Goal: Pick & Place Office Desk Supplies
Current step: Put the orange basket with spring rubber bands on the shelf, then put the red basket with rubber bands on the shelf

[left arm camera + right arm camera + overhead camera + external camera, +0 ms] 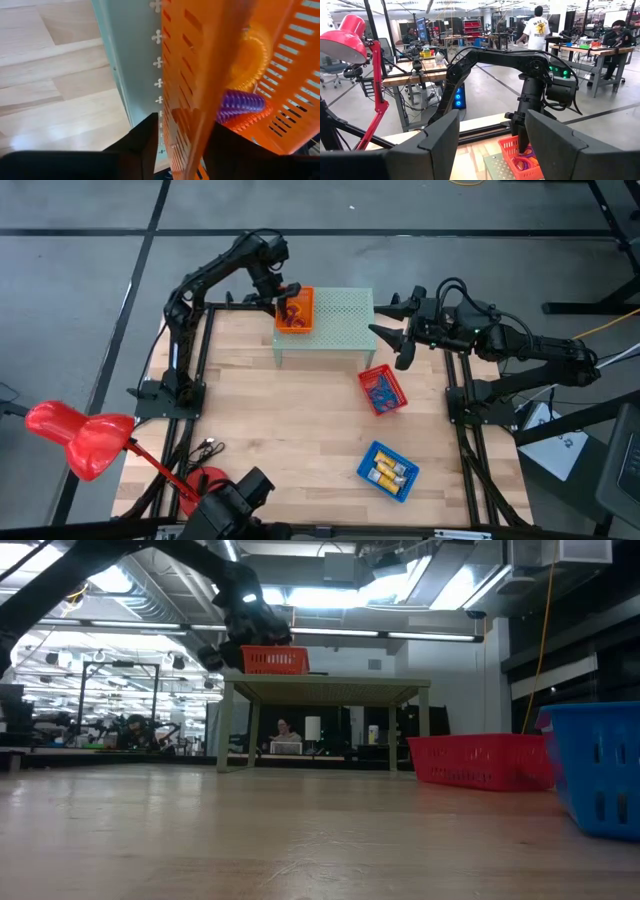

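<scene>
Rings, orange and purple, lie in the orange basket on the pale green shelf. The left gripper straddles that basket's wall, fingers slightly parted. Beside the shelf, the right gripper hangs spread wide and empty.

A: What carries everything?

B: A light wooden table. Directly on it stand a pale green perforated stand at the far edge, a red basket just in front of the stand's right end, and a blue basket nearer the front.

A: Anything on the stand?

B: An orange basket sits on its left end.
</scene>
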Controlling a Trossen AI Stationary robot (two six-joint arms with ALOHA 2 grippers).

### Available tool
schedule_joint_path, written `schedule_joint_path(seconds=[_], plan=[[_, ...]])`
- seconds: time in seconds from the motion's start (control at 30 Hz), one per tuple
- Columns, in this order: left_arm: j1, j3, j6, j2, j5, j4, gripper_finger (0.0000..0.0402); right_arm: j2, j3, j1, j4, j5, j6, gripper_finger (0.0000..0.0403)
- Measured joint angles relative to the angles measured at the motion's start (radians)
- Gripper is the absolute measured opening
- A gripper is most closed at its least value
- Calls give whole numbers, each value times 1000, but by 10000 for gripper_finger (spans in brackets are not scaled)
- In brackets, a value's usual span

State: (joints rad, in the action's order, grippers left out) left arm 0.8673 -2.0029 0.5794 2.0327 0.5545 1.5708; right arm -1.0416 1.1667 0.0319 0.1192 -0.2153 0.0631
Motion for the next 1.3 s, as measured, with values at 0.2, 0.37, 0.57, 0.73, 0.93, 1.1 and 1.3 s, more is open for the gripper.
schedule_joint_path(seconds=[0.2,0.37,0.57,0.73,0.93,1.1,1.3], plan=[[19,0,-3,-38,-1,0,157,0,0,0,0,22,-1,229],[47,0,1,-97,-3,0,175,0,0,0,0,22,-11,229],[82,0,1,-169,-12,0,185,0,0,0,0,23,-23,229],[108,0,-4,-222,-20,0,185,0,0,1,-2,18,-25,229],[78,0,-104,-293,-12,-87,180,0,0,0,-6,-84,-26,229],[8,0,-157,-400,-24,-413,172,0,0,0,-6,-219,20,229],[-94,0,-228,-531,-154,-785,169,-24,0,2,3,-242,167,229]])
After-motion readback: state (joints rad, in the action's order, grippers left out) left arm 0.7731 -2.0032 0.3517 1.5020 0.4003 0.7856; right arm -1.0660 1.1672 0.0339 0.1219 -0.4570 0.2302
